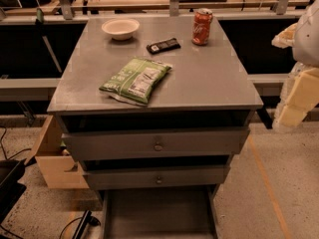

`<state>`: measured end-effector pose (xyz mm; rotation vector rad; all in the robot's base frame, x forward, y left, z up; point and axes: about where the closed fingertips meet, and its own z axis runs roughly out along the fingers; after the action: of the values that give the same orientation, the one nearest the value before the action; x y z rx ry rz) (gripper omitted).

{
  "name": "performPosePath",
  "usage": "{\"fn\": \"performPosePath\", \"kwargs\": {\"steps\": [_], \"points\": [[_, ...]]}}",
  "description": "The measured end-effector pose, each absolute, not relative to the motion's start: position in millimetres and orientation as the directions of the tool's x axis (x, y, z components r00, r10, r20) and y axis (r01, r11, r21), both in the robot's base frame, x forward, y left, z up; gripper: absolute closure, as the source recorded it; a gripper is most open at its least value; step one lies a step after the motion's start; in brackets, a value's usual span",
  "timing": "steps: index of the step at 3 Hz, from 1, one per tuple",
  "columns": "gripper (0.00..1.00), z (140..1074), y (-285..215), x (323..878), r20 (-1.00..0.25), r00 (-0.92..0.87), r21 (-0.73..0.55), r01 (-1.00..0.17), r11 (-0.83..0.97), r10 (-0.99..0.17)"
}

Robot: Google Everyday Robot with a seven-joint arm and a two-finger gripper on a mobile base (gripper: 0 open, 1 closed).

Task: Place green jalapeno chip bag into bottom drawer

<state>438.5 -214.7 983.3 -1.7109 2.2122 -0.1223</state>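
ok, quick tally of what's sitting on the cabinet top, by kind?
Chip bags: 1 (green jalapeno chip bag)
Bowls: 1 (white bowl)
Cans: 1 (orange soda can)
Bars: 1 (black flat bar)
Total: 4
The gripper is off the right side of the cabinet top, away from all four.

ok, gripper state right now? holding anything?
Gripper: open. It sits at the right edge, off the cabinet top, apart from the green jalapeno chip bag, which lies on that top.
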Motion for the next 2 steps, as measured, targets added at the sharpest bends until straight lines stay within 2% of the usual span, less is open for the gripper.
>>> {"fn": "performPosePath", "kwargs": {"steps": [1, 2], "points": [[0.00, 984.7, -213.3, 439.2, -0.218, -0.216, -0.276, -0.922, 0.272, -0.952], [0.00, 993.1, -180.3, 462.8, -0.317, -0.165, -0.286, -0.922, 0.260, -0.934]]}}
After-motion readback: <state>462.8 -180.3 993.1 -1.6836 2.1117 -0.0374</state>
